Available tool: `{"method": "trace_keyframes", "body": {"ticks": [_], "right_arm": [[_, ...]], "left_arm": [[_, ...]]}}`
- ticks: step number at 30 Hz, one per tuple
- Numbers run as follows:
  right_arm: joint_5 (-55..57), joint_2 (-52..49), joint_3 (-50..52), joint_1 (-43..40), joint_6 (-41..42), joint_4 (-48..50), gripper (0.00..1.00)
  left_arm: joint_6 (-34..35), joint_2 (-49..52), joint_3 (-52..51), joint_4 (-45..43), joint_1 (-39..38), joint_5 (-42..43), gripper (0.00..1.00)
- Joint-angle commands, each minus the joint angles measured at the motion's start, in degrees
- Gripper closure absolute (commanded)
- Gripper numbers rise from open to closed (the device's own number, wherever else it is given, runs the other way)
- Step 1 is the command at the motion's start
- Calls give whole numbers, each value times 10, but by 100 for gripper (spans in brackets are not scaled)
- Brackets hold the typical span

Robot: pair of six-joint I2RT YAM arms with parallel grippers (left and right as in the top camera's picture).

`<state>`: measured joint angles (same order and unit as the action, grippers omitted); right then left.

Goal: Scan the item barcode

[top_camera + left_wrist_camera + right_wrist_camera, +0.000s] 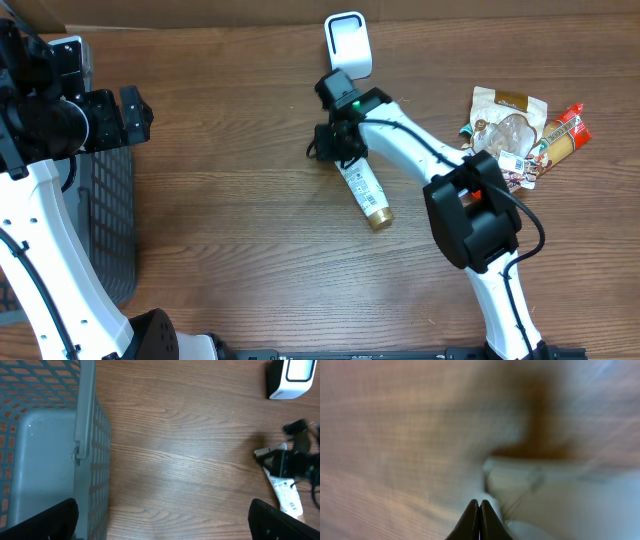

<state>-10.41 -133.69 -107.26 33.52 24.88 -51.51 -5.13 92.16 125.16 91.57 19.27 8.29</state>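
Observation:
The item is a white tube (362, 185) with a gold cap (379, 216), lying slanted on the wooden table; its printed label shows in the left wrist view (286, 494). My right gripper (340, 150) is down at the tube's upper, flat end. In the right wrist view its jaws (480, 506) are shut tip to tip with nothing visible between them, and the blurred white tube (560, 502) lies just to their right. The white scanner (348, 42) stands at the back centre, also seen top right (292, 377). My left gripper (162, 527) hangs wide open beside the basket.
A grey mesh basket (105, 200) sits at the left edge, its rim (85, 410) under my left wrist. Several snack packets (520, 135) lie at the right, behind the right arm's elbow.

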Motion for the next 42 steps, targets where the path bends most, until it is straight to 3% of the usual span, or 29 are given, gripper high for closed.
{"method": "trace_keyframes", "body": {"ticks": [1,15,21,30,42], "right_arm": [[-25,-10,1,22,-57,-27,96],[-21,24,-169,-34,-73,-154,93],[85,21,-164,-79,-37,-151,96],[88,8,-68,-84,-37,-91,96],[-143,8,-28,-30,-179,-75,96]], "left_arm": [[-13,-2,1,-1,2,1,0],[-13,-2,1,-1,2,1,0],[-13,-2,1,-1,2,1,0],[-13,-2,1,-1,2,1,1],[-13,-2,1,-1,2,1,0]]}}
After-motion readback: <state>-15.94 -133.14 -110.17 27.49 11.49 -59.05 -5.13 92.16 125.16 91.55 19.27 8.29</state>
